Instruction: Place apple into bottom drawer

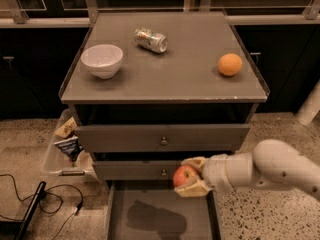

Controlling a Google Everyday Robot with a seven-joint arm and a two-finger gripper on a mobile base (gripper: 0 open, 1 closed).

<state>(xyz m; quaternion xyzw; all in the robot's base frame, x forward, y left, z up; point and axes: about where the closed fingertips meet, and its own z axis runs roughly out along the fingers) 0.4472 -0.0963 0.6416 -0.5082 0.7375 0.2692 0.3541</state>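
The red apple (pixel 184 176) is held in my gripper (pixel 192 177), which is shut on it. The gripper comes in from the right on a white arm and hangs in front of the middle drawer, just above the back right part of the bottom drawer (pixel 160 219). The bottom drawer is pulled out, a shallow grey tray with a dark shadow on its floor. The apple is above the drawer, not touching its floor.
On the cabinet top (pixel 165 79) stand a white bowl (pixel 102 60), a lying can (pixel 151 39) and an orange (pixel 230 64). Two upper drawers have round knobs (pixel 163 141). A clear bin with snack packets (pixel 67 146) and black cables (pixel 40 199) lie left on the floor.
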